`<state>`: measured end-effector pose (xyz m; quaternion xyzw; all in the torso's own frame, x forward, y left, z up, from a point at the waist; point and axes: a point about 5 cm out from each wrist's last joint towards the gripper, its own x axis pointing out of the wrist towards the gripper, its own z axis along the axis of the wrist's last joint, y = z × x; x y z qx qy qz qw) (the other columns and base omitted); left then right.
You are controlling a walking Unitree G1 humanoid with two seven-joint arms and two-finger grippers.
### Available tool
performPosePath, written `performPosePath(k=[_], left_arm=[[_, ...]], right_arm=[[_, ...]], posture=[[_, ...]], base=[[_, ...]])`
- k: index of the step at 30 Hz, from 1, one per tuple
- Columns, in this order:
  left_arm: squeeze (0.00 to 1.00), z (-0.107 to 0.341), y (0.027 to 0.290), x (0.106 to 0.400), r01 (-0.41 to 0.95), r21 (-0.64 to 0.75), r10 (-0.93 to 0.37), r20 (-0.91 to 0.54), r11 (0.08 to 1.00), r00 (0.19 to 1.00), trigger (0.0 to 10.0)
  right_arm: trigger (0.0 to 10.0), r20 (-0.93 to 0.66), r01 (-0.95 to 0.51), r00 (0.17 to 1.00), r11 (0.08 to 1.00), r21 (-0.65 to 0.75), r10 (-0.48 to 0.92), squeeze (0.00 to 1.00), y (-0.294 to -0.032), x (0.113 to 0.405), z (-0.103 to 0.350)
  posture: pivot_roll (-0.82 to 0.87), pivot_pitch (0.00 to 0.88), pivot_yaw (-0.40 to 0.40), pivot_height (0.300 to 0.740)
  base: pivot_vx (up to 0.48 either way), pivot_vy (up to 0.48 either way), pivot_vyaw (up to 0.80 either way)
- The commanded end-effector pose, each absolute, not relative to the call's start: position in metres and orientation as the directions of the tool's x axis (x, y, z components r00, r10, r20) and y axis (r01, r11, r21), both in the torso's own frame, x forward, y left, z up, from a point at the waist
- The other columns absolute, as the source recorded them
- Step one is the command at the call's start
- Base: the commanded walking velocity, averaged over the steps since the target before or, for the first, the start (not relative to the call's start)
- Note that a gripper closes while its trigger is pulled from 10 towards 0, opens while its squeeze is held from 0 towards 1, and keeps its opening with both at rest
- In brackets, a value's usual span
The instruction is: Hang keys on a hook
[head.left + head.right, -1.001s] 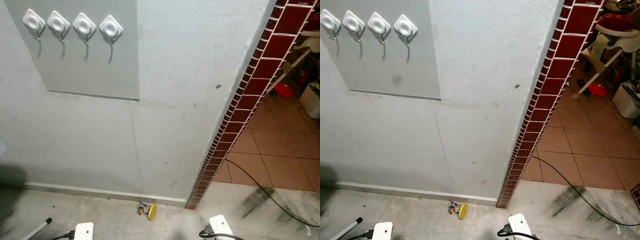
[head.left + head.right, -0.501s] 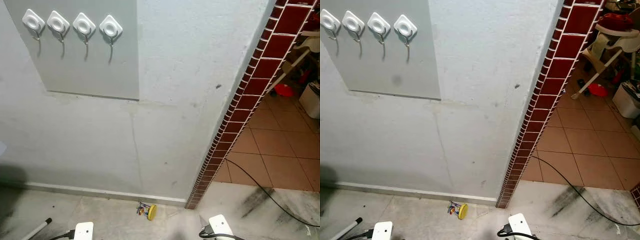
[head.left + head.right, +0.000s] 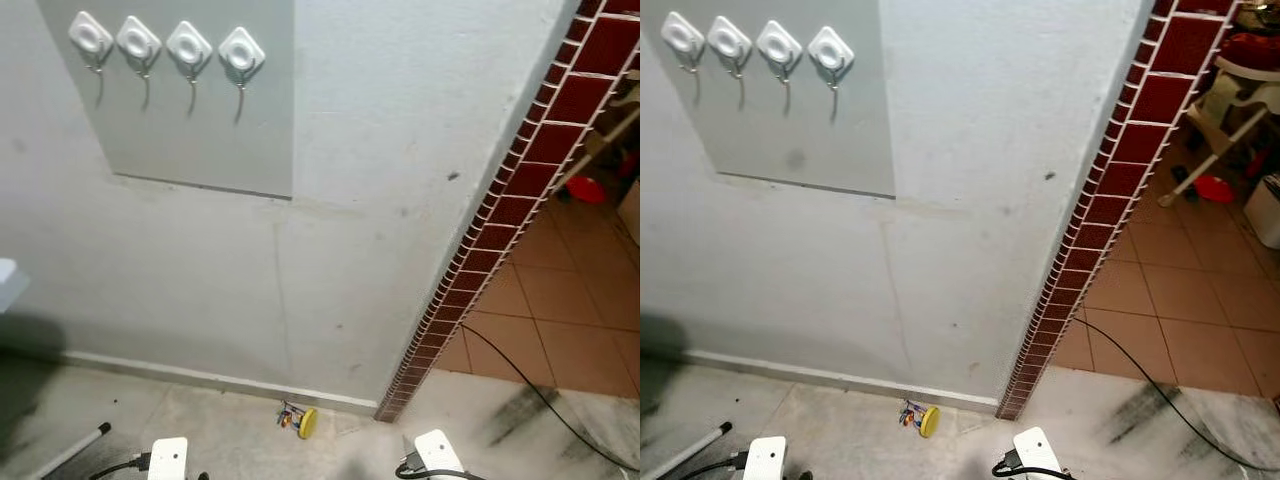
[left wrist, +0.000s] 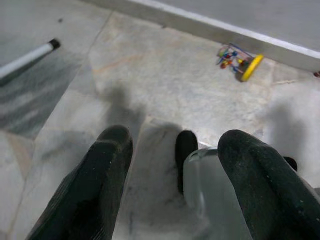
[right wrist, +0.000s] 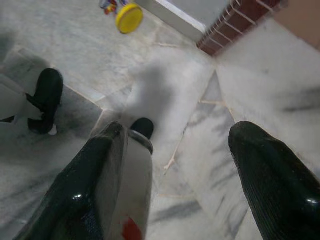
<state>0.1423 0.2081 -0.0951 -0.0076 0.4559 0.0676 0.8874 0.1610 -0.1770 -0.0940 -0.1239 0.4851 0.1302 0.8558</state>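
A: Where are the keys (image 3: 296, 420)?

B: On the floor (image 3: 230, 440), close to the skirting at the wall's foot, near the brick corner (image 3: 400, 395). Hooks (image 3: 165, 45) sit bare, high on the wall.

A: Anything changed?

B: The whole view shifted since a second ago, so the camera moved; the keys didn't.

A: Grippers?

B: Left gripper (image 4: 172, 165) and right gripper (image 5: 175, 155) both spread wide, holding nothing, hanging over the floor. Pickup comes first, I'd judge.

Glossy black ribbed fingers (image 5: 272, 175), white blocks (image 3: 168, 460) trailing black cables
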Motion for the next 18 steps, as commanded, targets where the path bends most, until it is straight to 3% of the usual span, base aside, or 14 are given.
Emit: performPosePath(k=[1, 18], left_arm=[[0.0, -0.0964, 0.2106, 0.1378, -0.122, 0.06, 0.119, -0.818, 0.991, 0.563, 10.0], [0.0, -0.0973, 0.2088, 0.1365, -0.106, 0.06, 0.109, -0.824, 0.993, 0.556, 10.0]], right_arm=[[10.0, -0.861, -0.344, 0.496, 0.935, -0.08, 0.109, 0.0, -0.1762, 0.1617, -0.0937], [10.0, -0.865, -0.358, 0.488, 0.93, -0.079, 0.115, 0.0, -0.1781, 0.1604, -0.094]], posture=[[-0.05, 0.0, -0.011, 0.74], [-0.05, 0.0, -0.015, 0.74]], base=[[0.0, 0.0, 0.8], [0.0, 0.0, 0.8]])
